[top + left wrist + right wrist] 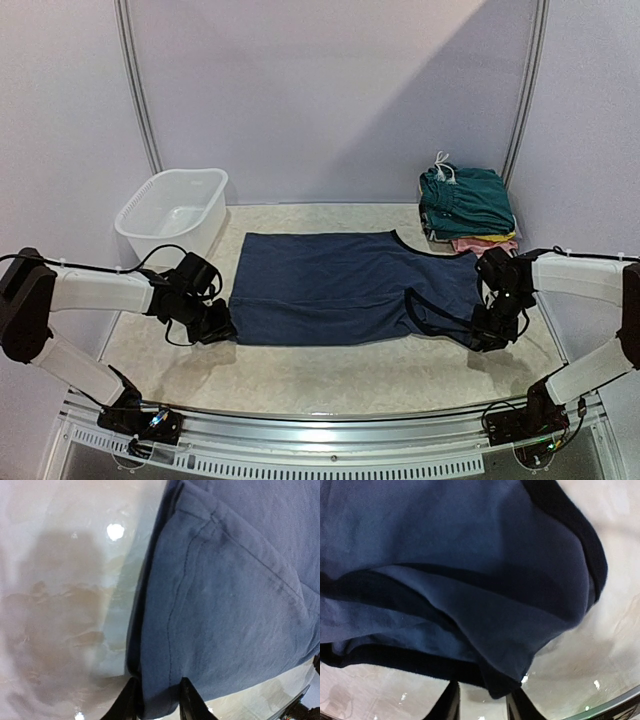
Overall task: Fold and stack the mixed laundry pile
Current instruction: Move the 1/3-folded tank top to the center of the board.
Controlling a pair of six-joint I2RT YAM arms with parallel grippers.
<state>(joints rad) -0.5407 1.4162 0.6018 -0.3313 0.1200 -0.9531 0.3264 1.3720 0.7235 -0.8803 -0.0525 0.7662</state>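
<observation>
While your left claw point(222, 330) closes on the navy shirt's point(340, 290) near hem corner, your right claw point(487, 335) straddles the shoulder fold, fingers apart, with a sliver of desk point(320, 378) showing beside one finger. The shirt lies flat between both claws. Beyond the left claw, the white tub point(140, 215) stands empty. Beyond the right claw, teal shorts point(468, 200) top a folded stack. Open desk runs nearer you than both claws.

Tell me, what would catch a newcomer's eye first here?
A navy garment lies spread flat across the middle of the table, with the left pincer at its near left corner and the right pincer at its near right corner. Folded teal shorts top other folded clothes at the far right, and a white tub stands far left.
</observation>
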